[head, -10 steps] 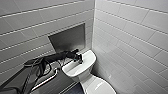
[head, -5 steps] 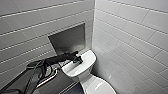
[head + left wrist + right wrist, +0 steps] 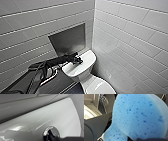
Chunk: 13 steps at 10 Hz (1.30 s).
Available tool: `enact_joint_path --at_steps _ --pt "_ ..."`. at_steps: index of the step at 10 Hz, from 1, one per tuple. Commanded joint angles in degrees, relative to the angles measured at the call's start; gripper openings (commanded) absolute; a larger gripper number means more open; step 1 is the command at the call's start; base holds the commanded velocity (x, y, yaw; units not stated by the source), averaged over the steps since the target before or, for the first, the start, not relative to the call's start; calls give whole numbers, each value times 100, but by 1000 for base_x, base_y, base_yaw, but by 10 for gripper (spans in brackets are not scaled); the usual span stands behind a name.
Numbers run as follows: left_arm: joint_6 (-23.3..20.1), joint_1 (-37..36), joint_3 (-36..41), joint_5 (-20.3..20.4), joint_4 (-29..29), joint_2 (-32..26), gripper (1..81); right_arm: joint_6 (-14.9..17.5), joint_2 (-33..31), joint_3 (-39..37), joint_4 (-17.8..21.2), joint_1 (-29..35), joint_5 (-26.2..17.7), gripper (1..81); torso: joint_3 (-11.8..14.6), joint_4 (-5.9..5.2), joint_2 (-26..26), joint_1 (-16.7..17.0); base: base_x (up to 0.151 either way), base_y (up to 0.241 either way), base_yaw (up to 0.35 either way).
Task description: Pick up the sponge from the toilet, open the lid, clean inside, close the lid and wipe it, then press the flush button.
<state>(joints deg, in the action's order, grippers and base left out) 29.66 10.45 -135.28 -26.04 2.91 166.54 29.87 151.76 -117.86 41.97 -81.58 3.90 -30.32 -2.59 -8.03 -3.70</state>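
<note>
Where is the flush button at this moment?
In the left wrist view, the flush button sits in the white tank top, right at the left gripper.

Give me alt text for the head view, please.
The left pincer, on an arm reaching in from the left, is down at the middle of the tank top of the white toilet. The toilet stands in a corner of white-tiled walls, below a grey recessed niche.

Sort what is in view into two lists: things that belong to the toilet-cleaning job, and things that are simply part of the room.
Belongs to the job:
- toilet
- lid, closed
- flush button
- sponge
- left gripper, over the tank top

Just part of the room:
- tiled walls
- grey recessed panel behind the tank
</note>
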Motion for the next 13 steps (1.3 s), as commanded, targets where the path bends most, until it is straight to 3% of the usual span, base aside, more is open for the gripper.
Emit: enact_joint_path --at_steps 1,4,7,10,13 --pt "-101 -716 -33 -191 -387 160 10 -7 -30 45 74 -30 -557 10 0 0 0 0 0 0 0" --pt "-101 -205 -139 -226 -739 372 10 10 313 -341 31 -47 -557 10 0 0 0 0 0 0 0" --pt "-57 -432 96 -261 -617 171 10 10 358 -447 30 -47 -557 10 4 0 -5 9 0 0 0" --pt "-57 -1126 906 -455 -107 -261 10 10 358 -430 30 -30 -566 10 6 0 -5 11 0 0 0" --pt "-57 -1426 2058 -446 227 -1087 10 10 349 -456 30 -30 -566 10 4 0 0 5 0 0 0"
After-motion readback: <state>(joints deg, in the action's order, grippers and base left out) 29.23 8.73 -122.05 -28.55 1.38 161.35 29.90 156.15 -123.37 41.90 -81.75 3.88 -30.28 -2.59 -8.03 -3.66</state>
